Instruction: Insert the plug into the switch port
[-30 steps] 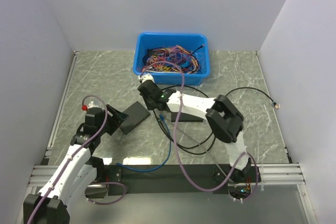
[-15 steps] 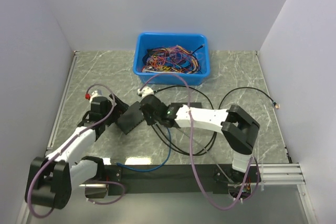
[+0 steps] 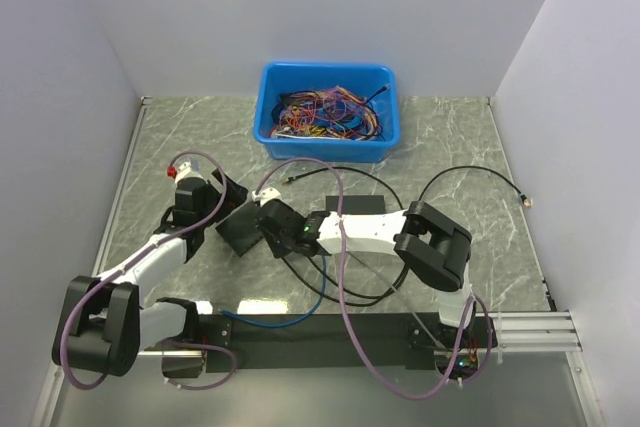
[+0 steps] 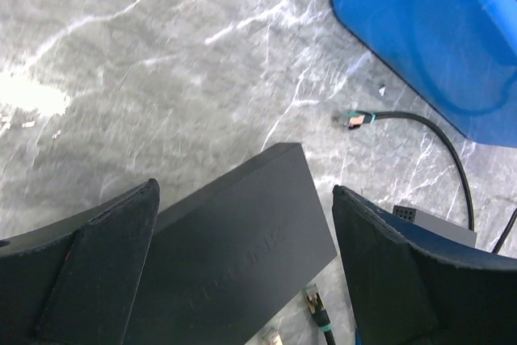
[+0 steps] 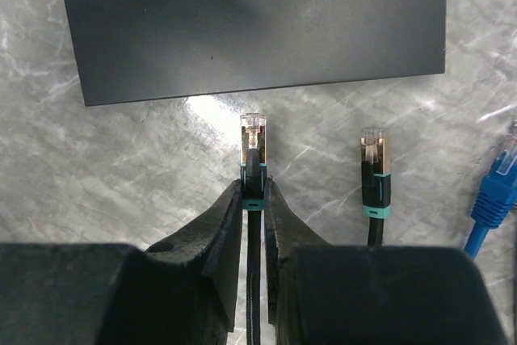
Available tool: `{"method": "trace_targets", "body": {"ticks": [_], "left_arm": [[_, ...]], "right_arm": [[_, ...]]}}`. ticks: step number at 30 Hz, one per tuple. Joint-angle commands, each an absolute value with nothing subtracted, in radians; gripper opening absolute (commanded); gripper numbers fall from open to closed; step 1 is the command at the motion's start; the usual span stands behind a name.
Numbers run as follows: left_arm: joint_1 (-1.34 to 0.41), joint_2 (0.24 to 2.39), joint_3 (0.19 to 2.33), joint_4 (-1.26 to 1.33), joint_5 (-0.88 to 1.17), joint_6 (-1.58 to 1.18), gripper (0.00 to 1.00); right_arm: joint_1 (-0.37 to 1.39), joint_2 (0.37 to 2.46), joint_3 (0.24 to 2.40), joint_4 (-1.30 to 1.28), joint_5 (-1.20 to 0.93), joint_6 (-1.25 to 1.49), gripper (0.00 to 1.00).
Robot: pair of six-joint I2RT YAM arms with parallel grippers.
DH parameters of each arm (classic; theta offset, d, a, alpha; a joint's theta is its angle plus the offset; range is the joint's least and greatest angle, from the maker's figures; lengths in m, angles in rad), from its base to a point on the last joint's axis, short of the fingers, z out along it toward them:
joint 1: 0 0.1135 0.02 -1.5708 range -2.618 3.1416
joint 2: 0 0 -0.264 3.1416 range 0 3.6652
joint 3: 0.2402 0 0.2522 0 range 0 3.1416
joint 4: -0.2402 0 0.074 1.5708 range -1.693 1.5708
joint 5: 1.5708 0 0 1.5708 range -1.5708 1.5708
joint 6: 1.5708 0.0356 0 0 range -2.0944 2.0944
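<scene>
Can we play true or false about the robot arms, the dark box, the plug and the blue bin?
1. The right gripper pinches the plug by its teal collar. True.
2. The plug is already inside the switch. False: its tip stops short of the box's edge, with bare table between them.
3. The left gripper is clamped shut on the switch. False: its jaws stand open, and the box shows between the fingers.
4. The blue bin holds tangled wires. True.
</scene>
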State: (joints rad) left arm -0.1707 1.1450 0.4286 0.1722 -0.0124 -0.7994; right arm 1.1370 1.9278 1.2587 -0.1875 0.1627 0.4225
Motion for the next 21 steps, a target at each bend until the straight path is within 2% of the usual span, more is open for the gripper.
{"method": "trace_targets", "body": {"ticks": [1,21], "left_arm": [[-0.163,1.164,0.422,0.271,0.006,-0.758,0.93],[-0.146,1.315,0.362,0.42,0.167,-0.792,0.88]], "right_arm": [[1.155,1.944,1.305,-0.16,0.156,0.446,0.0],[1.164,2.006,1.374,-0.184,0.161,0.451,0.0]]}}
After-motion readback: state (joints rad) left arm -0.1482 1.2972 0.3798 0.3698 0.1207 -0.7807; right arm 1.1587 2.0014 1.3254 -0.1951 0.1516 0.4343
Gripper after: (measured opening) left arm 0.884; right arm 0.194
